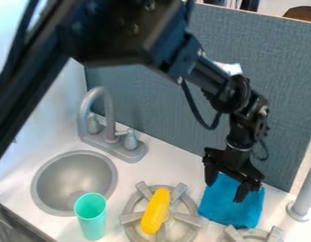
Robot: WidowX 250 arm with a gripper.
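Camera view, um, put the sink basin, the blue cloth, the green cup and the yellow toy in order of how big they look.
1. Sink basin
2. Blue cloth, partly behind the gripper
3. Green cup
4. Yellow toy, about as long as the cup but narrower

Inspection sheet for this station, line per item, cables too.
Surface: white counter with grey sink and faucet.
Work item: blue cloth lying flat below the hand.
Clutter: upright green cup by the sink; yellow corn-like toy on a burner.
Gripper: black hand open over the cloth; contact unclear.
Cables: black cable hanging in a loop beside the arm.
Surroundings: blue-grey panel behind the counter.
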